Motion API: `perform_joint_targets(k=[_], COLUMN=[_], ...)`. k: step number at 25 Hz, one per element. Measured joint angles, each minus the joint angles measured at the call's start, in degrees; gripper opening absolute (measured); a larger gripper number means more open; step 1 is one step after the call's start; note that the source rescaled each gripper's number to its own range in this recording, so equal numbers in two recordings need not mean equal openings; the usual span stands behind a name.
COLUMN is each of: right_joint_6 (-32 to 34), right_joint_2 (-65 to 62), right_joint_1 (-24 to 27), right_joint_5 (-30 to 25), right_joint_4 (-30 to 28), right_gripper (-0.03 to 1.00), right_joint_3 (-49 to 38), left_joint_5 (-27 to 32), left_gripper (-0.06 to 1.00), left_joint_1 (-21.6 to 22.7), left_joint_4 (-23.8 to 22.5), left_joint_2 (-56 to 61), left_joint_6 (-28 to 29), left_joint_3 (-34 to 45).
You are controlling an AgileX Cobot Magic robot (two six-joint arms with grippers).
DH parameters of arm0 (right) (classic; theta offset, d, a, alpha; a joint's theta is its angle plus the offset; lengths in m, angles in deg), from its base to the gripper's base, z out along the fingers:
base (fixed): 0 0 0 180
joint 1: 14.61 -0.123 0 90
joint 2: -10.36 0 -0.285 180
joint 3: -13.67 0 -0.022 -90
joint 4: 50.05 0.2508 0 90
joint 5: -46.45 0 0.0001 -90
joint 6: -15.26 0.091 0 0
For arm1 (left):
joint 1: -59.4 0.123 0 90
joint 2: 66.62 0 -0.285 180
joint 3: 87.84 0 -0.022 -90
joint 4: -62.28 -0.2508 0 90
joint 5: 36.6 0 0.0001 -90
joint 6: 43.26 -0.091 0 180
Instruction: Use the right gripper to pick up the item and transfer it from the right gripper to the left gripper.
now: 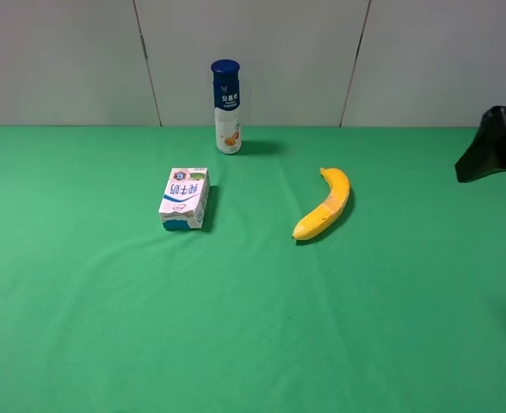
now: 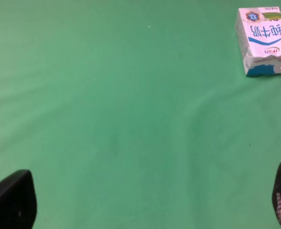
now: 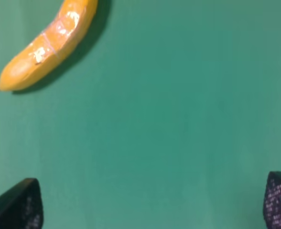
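Note:
The yellow banana lies on the green cloth right of centre, curved, with a pale sheen at mid-length. It also shows in the right wrist view, ahead of and to one side of the fingers. My right gripper hangs above the cloth at the right edge, well to the right of the banana. In its wrist view the right gripper is open and empty, with only the two fingertips showing. My left gripper is open and empty over bare cloth. It is out of the high view.
A white-and-blue milk carton lies left of centre and also shows in the left wrist view. A tall blue-capped bottle stands at the back. A pale wall runs behind the table's far edge.

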Motion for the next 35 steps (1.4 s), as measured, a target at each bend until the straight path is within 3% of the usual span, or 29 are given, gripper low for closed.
perform_joint_targets(k=[4,16,25,35], right_joint_6=[1.6,17.9,23.5,24.5], right_joint_2=[9.0,31.8,43.9,50.8], right_joint_1=[-4.1,-15.5,-16.2,-16.2], right_joint_5=[1.8,4.3,9.5,14.0], right_joint_4=[-1.0,-8.2,-8.5,-6.4], right_gripper=[1.0,1.0,1.0,1.0], right_joint_3=[3.3,17.4,20.7,20.8], left_joint_5=[0.0,0.0,0.0,0.0], left_gripper=[0.98,0.98,0.98,0.98], left_joint_1=[0.0,0.0,0.0,0.0], left_joint_4=[0.0,0.0,0.0,0.0], left_joint_2=[0.0,0.0,0.0,0.0], left_joint_6=[0.0,0.0,0.0,0.0], left_joint_3=[0.0,0.0,0.0,0.0])
